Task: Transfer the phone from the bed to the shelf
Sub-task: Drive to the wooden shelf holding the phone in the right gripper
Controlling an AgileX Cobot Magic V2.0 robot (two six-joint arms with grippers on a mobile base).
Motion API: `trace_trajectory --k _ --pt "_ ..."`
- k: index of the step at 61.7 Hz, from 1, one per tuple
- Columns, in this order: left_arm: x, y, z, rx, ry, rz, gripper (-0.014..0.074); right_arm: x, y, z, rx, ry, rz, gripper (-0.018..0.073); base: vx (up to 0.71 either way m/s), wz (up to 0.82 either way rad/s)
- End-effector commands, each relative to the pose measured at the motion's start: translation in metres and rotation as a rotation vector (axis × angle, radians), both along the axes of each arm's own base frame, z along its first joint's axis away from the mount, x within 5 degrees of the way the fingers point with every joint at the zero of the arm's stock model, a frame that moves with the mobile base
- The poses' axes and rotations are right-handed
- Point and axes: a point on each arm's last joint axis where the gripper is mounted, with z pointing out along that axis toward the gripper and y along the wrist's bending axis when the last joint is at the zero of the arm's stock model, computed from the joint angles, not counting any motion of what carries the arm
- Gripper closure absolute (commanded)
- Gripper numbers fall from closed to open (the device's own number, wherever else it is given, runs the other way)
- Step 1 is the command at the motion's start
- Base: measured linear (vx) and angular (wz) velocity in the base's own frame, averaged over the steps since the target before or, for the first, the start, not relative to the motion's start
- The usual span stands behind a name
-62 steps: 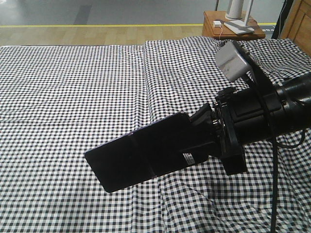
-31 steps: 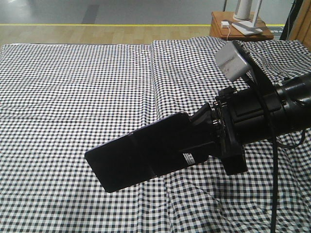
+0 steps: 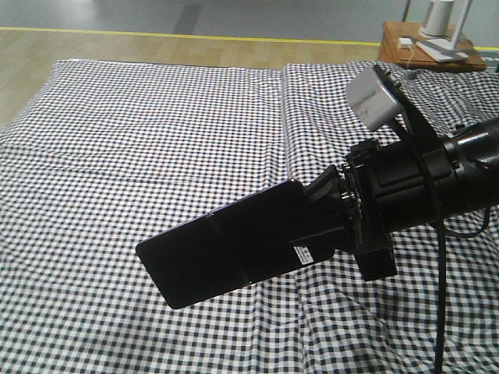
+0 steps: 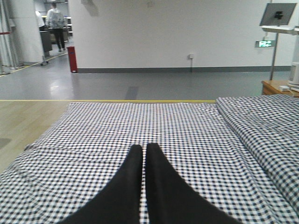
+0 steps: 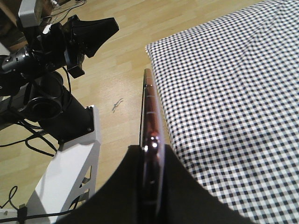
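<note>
The phone (image 3: 183,265) is a thin black slab held in the air above the bed (image 3: 156,117), with my right gripper (image 3: 242,249) shut on its near end. In the right wrist view the phone (image 5: 150,107) shows edge-on, pinkish and glossy, clamped between the two black fingers of the right gripper (image 5: 152,149). The checked bed (image 5: 233,70) lies to its right. My left gripper (image 4: 142,148) is shut with nothing in it, its tips pressed together and pointing out over the bed (image 4: 187,126). The shelf is out of view.
An orange-brown side table (image 3: 425,51) with white items stands beyond the bed's far right corner. Wood floor (image 3: 156,47) lies past the bed's far edge. My left arm (image 5: 70,37) and white base (image 5: 70,172) stand on the floor beside the bed.
The bed and side table have slid right and down in the front view, and the bed's left edge has come into view. The right gripper and phone keep the same place in the frame.
</note>
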Motion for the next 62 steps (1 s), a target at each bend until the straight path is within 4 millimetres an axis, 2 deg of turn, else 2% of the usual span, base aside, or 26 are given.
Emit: trace_trajectory --k 1,62 --pt "-0.0021 0.0003 0.0157 -0.018 -0.107 0.003 0.0595 -0.0123 0.0017 0.0194 0.093 -0.002 0.057 0.0561 -0.06 0.28" --pt "-0.0021 0.0003 0.0157 -0.018 -0.107 0.003 0.0595 -0.0123 0.0017 0.0194 0.093 -0.001 0.056 0.0561 -0.08 0.30"
